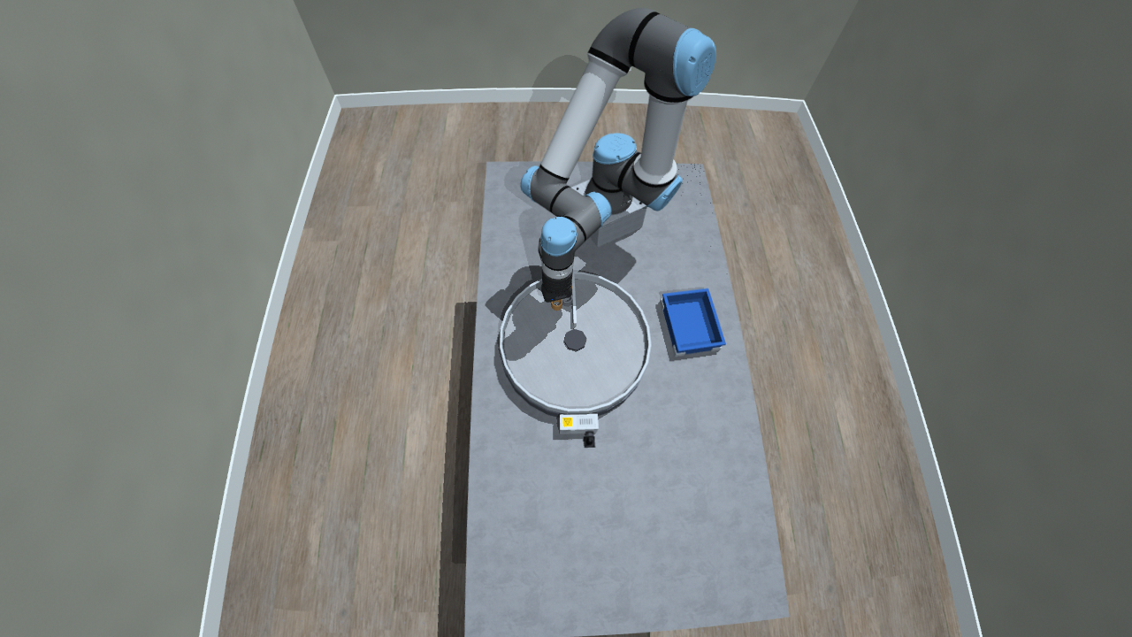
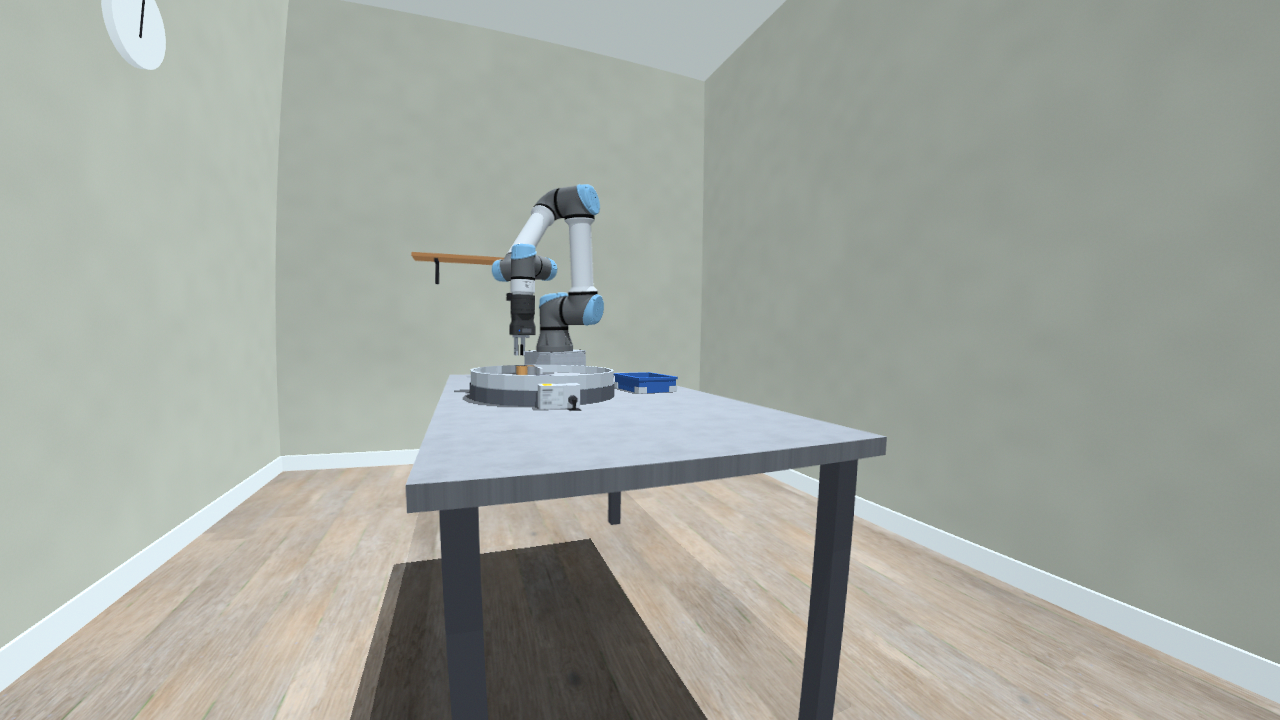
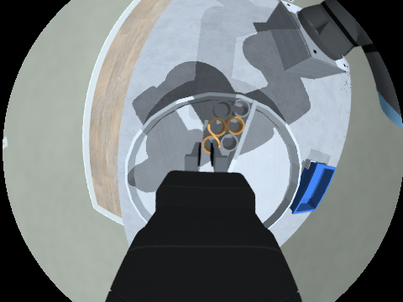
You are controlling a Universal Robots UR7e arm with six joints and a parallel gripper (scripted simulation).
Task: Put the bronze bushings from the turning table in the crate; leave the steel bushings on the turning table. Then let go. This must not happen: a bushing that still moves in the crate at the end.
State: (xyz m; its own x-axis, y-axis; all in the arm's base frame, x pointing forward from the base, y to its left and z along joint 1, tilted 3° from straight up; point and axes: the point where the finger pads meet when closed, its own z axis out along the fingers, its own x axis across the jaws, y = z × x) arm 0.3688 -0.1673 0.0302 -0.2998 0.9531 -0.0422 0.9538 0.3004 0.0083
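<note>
Three bronze bushings stand close together on the turning table (image 1: 605, 376) (image 2: 501, 381) (image 3: 269, 184): one bronze bushing (image 3: 209, 127) at the left, one (image 3: 243, 126) at the right, and one (image 3: 204, 145) nearest the fingers, partly hidden by them. Bronze also shows in the top and exterior views. Three steel bushings stand among them: one steel bushing (image 3: 215, 110) and another (image 3: 248, 109) behind, and one (image 3: 229, 150) in front. My gripper (image 2: 519, 351) (image 3: 206, 149) hangs above the bushings, fingers partly open with nothing between them. The blue crate (image 1: 696, 349) (image 2: 648, 385) (image 3: 300, 190) looks empty.
A thin fence bar (image 1: 573, 304) (image 3: 244, 135) stands right of the bushings and runs toward the dark hub (image 1: 574, 340). The turning table has a raised rim. A white box (image 1: 588, 422) (image 2: 558, 396) and a small black device (image 1: 588, 440) stand at its front.
</note>
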